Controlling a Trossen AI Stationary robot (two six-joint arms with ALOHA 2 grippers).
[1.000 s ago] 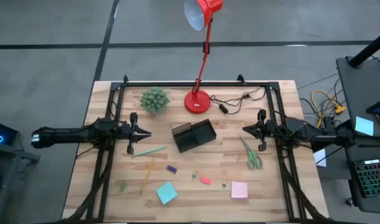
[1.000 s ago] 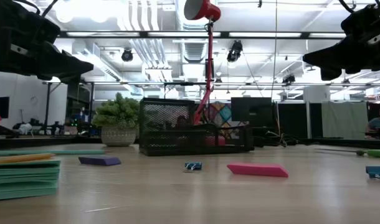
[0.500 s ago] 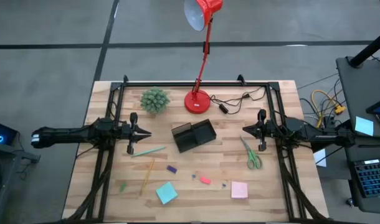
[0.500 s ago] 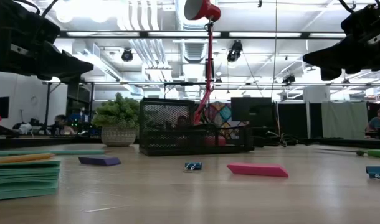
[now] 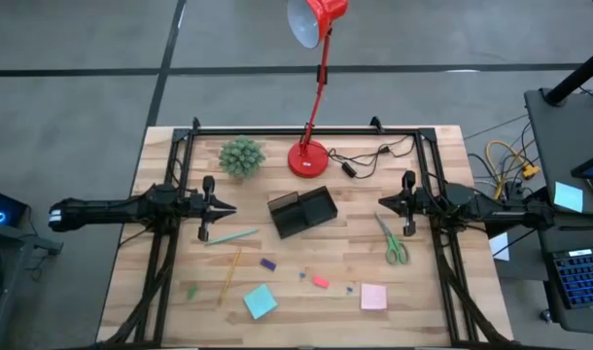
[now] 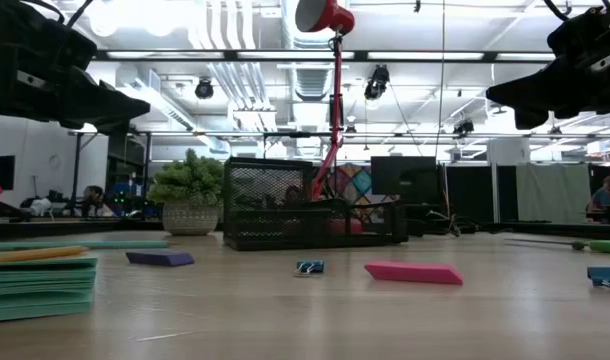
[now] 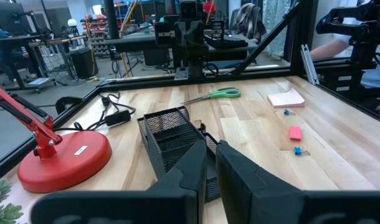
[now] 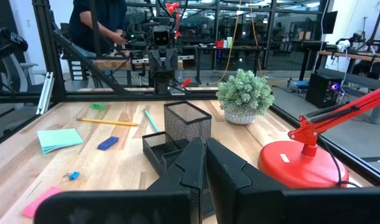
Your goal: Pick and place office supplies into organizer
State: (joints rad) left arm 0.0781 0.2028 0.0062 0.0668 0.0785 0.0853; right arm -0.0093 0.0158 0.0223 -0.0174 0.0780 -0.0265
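Scissors [image 5: 393, 241] right of centre, flat on worktop [image 5: 413, 292]: stiff, light; grasp at blades near pivot. Sticky pads, blue [image 5: 260, 300], pink [image 5: 373, 297], lower frame: thin, edge pinch. Organizer [image 5: 301, 211] centre, empty-looking. Left claw [image 5: 222, 208] mid-left, right claw [image 5: 382, 203] mid-right: both closed, holding nothing.

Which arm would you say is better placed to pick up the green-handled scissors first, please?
Probably the right. The scissors lie just beside the right gripper, on its side of the organizer. The left gripper hangs across the table, nearer the pale green pen.
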